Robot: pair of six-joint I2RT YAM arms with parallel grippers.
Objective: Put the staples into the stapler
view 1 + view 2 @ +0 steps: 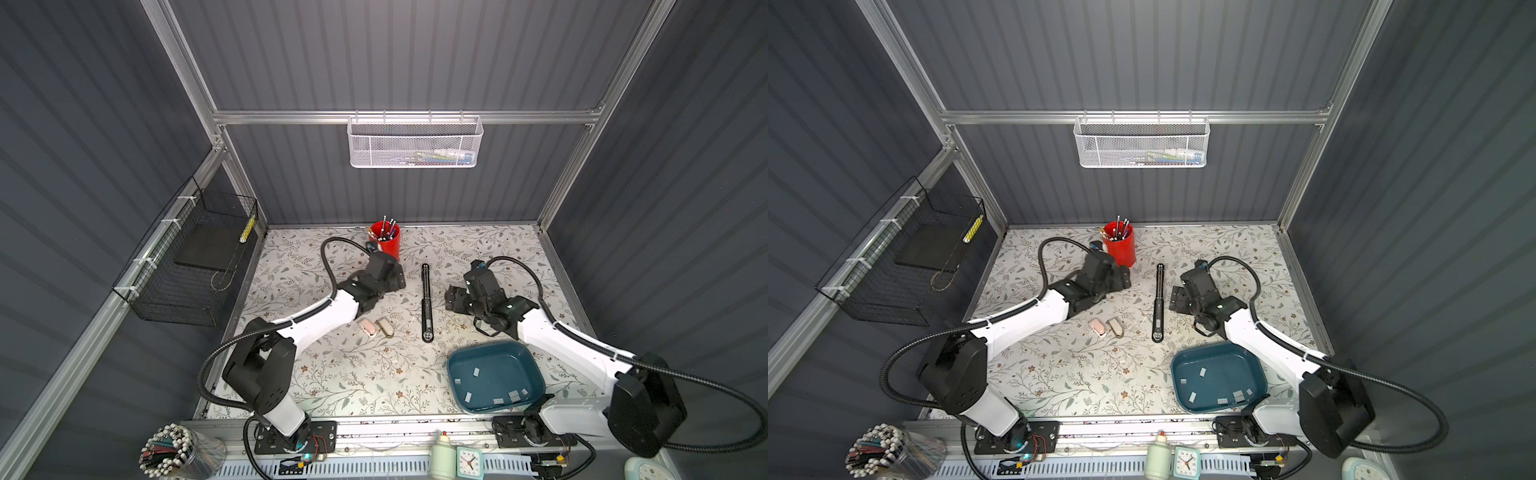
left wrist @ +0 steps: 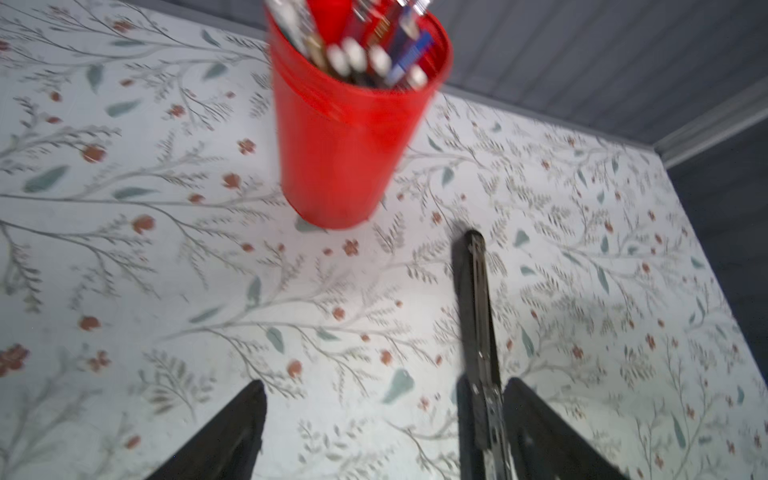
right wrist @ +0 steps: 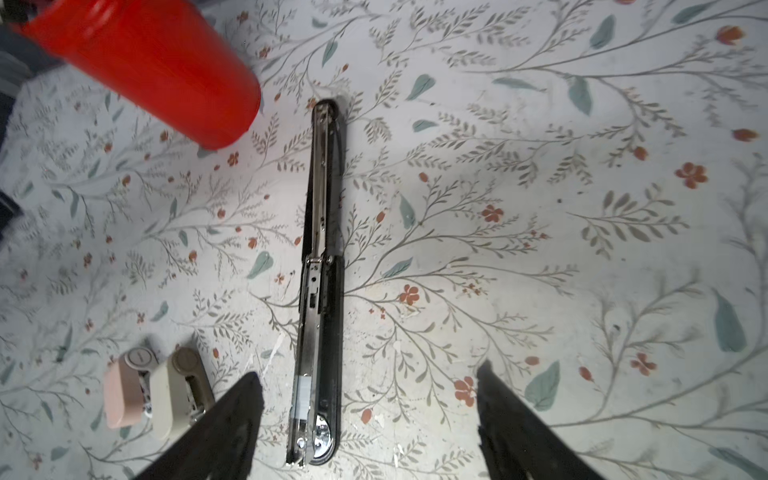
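Grey metal staple strips [image 1: 476, 371] lie in the teal plastic tray [image 1: 503, 359], nearer the right gripper [image 3: 369, 372], spread and empty like the left gripper [image 2: 384, 384], both flanking the long black stapler [image 1: 427, 299], which lies unfolded flat and points away.

your left gripper [image 2: 382, 419] and right gripper [image 3: 370, 415] both hang low, jaws spread wide, holding nothing, and point inward toward each other.

The stapler [image 3: 318, 291] shows glossy chrome metal set in a matt black body, the red cup [image 3: 166, 70] is smooth shiny plastic, the teal tray [image 1: 503, 365] looks like smooth satin plastic, and the bench [image 3: 540, 249] wears a matt floral-printed covering, scuffed in places.
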